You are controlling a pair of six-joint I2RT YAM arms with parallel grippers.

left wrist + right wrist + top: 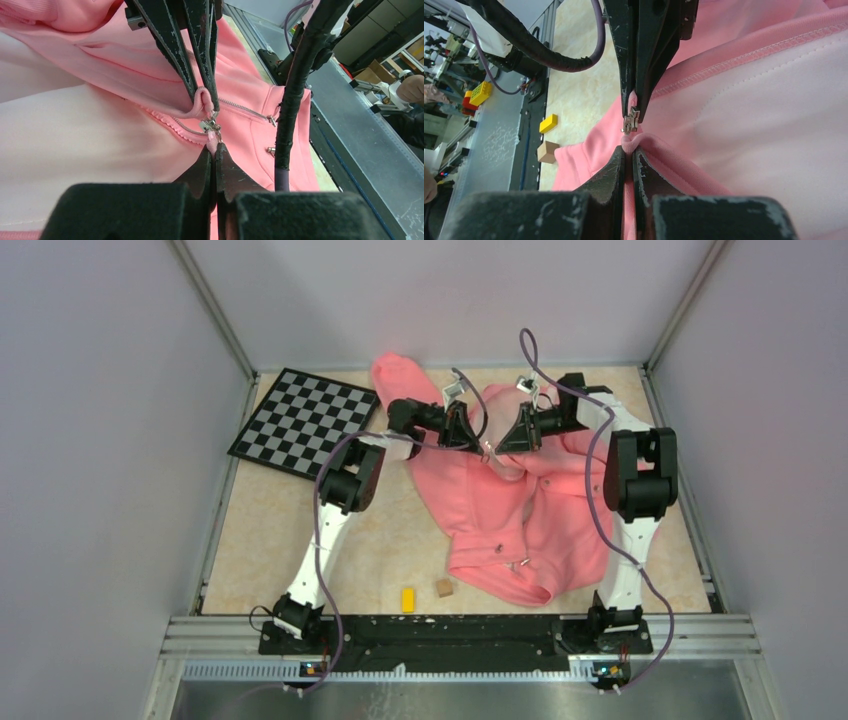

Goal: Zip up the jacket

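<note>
The salmon-pink jacket (520,510) lies crumpled in the middle of the table, its paler lining showing in both wrist views. The two grippers meet tip to tip over its upper part. My left gripper (215,149) is shut on a small fold of pink fabric right at the metal zipper slider (210,125). My right gripper (628,149) is shut on a fold of the jacket's edge just on the other side of the slider (630,122). In the top view the left gripper (481,447) and right gripper (498,447) almost touch. Zipper teeth (245,108) run away open.
A checkerboard (305,421) lies at the back left. A yellow block (408,599) and a wooden cube (444,588) sit near the front edge, beside the jacket's hem. Grey walls close in the table on three sides. Each arm's cable hangs near its own gripper.
</note>
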